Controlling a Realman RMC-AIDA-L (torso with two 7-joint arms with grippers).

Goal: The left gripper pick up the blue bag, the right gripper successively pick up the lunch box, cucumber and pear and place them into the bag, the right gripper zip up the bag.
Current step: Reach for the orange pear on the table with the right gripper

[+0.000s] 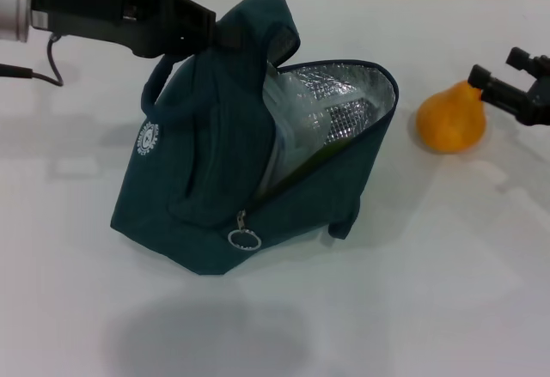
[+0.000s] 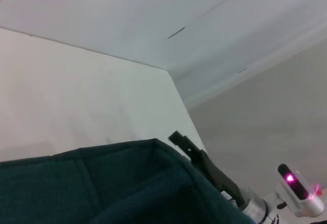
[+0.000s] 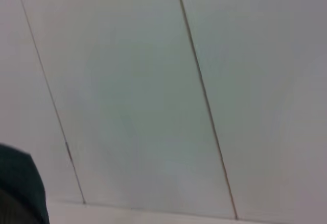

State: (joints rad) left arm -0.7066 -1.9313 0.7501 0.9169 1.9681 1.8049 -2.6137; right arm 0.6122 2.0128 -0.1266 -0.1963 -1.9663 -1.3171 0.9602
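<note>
Left gripper (image 1: 215,33): mine, reaching in from the far left of the table, clenched on the top flap of the blue bag (image 1: 215,179) and holding that side of it up.

Blue bag: stands on the white table (image 1: 412,308) at the centre, its mouth open toward my right side, silver lining showing inside. Zipper ring (image 1: 244,239) hangs at the front lower edge; white round logo (image 1: 148,138) on the left face. The left wrist view shows its fabric (image 2: 102,183) close up.

Lunch box (image 1: 288,132): clear plastic shape inside the bag, against the lining; a green strip, apparently the cucumber (image 1: 314,161), lies beside it.

Pear (image 1: 450,118): on the table to the right of the bag, apart from it.

Right gripper (image 1: 498,75): mine, at the right edge, fingers spread, one tip touching the pear's top.
</note>
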